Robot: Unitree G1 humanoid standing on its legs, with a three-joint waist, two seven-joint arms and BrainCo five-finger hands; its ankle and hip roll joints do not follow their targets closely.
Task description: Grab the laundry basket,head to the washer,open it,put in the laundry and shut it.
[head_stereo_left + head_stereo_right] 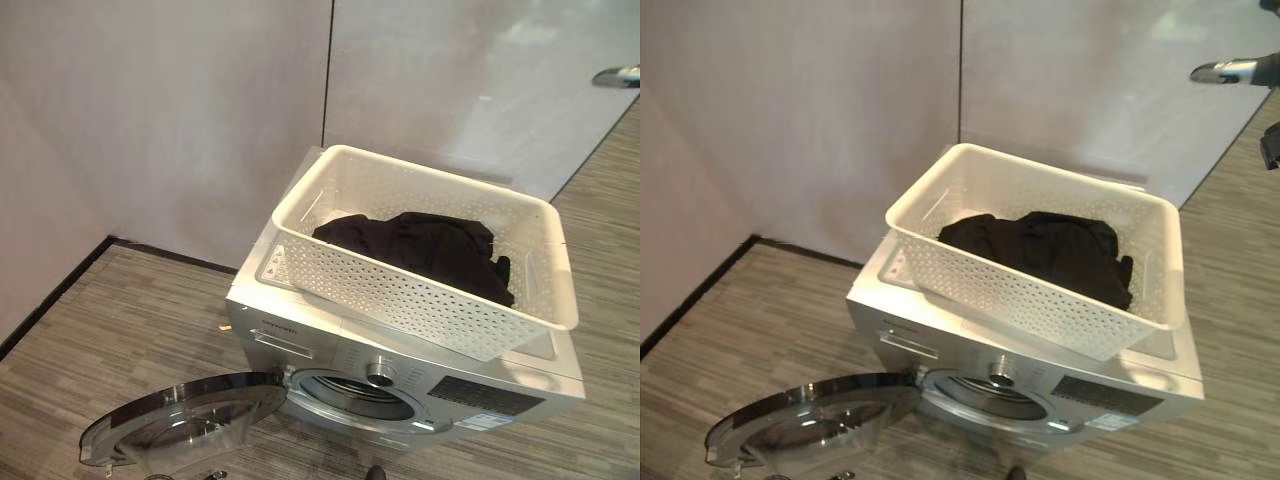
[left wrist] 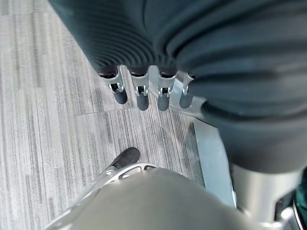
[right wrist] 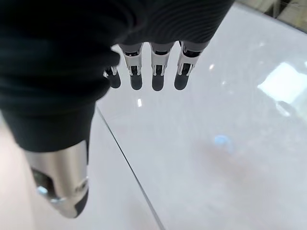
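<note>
Now the basket (image 1: 425, 270) sits on top of the washer (image 1: 400, 385), tilted a little, with the door (image 1: 185, 420) already swung open and lying low to the robot's left, so the step in hand looks like moving the laundry (image 1: 420, 250) from basket to drum (image 1: 355, 392). Neither hand holds anything: the left hand (image 2: 144, 91) hangs over the floor (image 2: 43, 120) with straight, relaxed fingers, the robot's own leg just below it in its wrist view; the right hand (image 3: 153, 72) is raised well above and to the right of the basket, fingers straight too, facing the pale wall (image 3: 216, 143). To do this well, I judge the right hand should come down into the basket from above, gather the dark cloth in one bunch so no sleeve trails, lift it clear of the rim, then carry it down to the opening without catching the door. By count: one basket, one washer, one door, one dark heap of laundry; whether it is one garment or several cannot be told.
</note>
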